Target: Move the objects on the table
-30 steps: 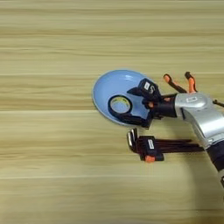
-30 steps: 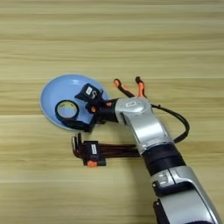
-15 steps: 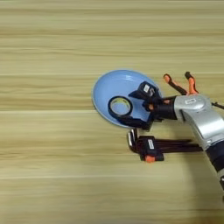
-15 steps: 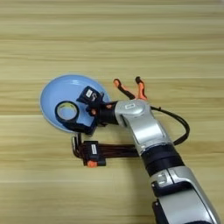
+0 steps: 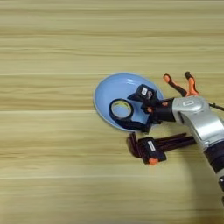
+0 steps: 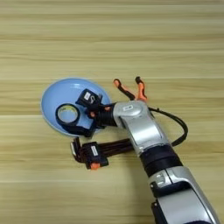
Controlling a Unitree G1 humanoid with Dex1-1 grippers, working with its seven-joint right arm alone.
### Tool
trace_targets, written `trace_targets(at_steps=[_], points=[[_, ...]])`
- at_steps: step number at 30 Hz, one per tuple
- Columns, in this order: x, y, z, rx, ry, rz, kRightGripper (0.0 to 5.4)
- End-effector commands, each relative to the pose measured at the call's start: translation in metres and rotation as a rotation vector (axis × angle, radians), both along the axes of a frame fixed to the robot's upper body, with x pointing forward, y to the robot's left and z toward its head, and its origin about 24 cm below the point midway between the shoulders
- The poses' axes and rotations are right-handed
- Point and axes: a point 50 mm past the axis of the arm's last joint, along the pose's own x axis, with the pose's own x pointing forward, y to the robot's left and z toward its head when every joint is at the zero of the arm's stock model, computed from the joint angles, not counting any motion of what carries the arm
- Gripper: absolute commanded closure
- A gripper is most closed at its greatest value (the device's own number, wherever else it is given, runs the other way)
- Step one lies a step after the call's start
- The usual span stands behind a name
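One tape roll, one plate.

Your inventory by colour:
- Tabletop: pale tan, horizontal plank grain.
- Plate under the jaws: light blue.
- Tape roll between the jaws: black, yellowish core.
- Gripper: black fingers, orange accents; forearm silver.
- Pliers behind the jaws: orange-and-black handles.
- Hex key set just below the jaws: black, orange trim.

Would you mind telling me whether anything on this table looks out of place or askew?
Little stands out: the black tape roll lies flat in the round blue plate, with the black claw open beside it, and the black-and-orange hex key set below has been turned slightly.
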Motion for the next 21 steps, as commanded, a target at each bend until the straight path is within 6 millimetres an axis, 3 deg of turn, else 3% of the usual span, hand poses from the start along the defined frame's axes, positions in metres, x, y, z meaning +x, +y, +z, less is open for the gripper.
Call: trace_targets(at_steps=[1,8,21], points=[[0.0156,0.0010,0.0299,0.007,-0.135,-0.003,0.59],[0.0160,0.0008,0.0303,0.013,-0.137,-0.003,1.32],[0.0206,-0.0009,0.0351,0.033,-0.157,-0.027,1.37]])
